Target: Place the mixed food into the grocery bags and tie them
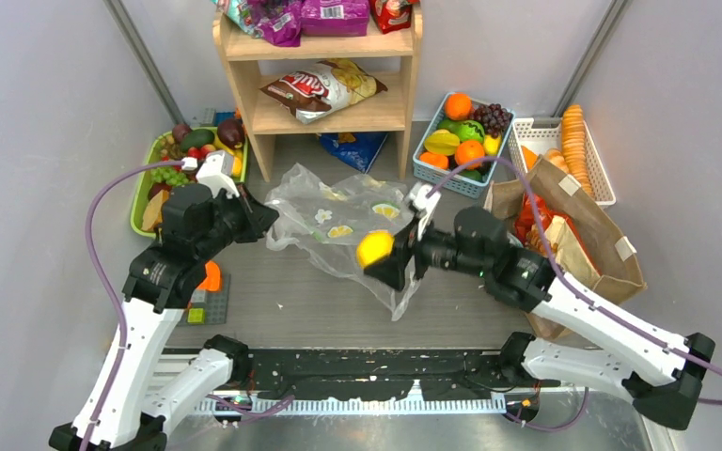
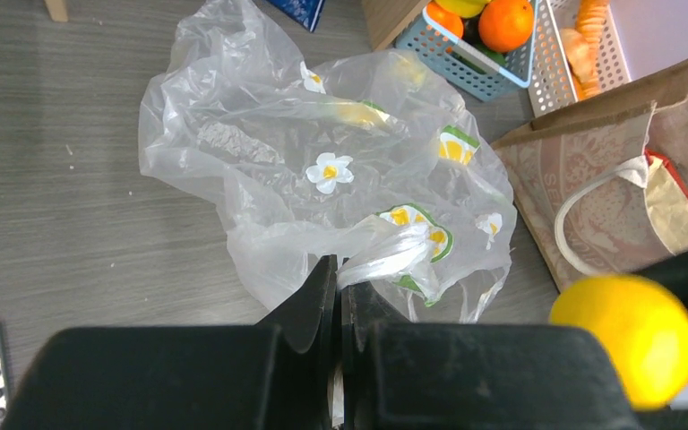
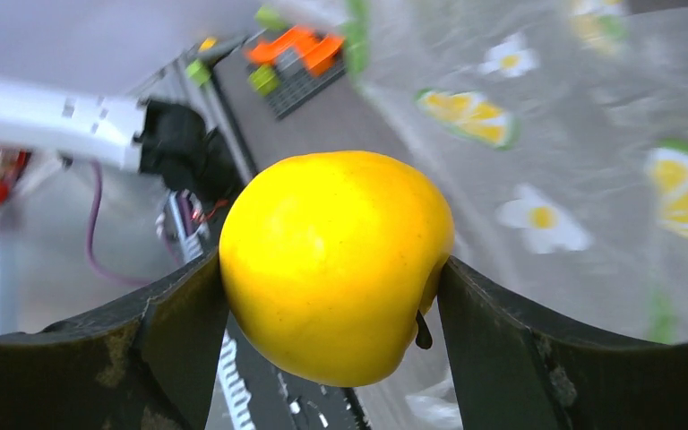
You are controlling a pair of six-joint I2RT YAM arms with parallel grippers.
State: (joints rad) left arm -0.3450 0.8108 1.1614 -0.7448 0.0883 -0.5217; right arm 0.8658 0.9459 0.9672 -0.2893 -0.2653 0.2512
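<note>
The right gripper (image 1: 395, 256) is clamped on a yellow fruit (image 3: 336, 269), one finger on each side. It holds the fruit in the air just over the near edge of the clear plastic bag (image 2: 278, 152). The left gripper (image 2: 339, 282) is closed on a twisted handle strip of that bag, probably steadying it so the fruit can go in. The bag, printed with lemons and daisies, hangs from the left gripper above a grey wood-grain table (image 1: 282, 301). To the right, a brown tote (image 1: 606, 244) sits open with a red packet (image 1: 529, 218) inside. Behind stand a wooden shelf (image 1: 244, 103) of snacks and a blue basket (image 1: 451, 178) of fruit, all enclosed by plain white walls.
</note>
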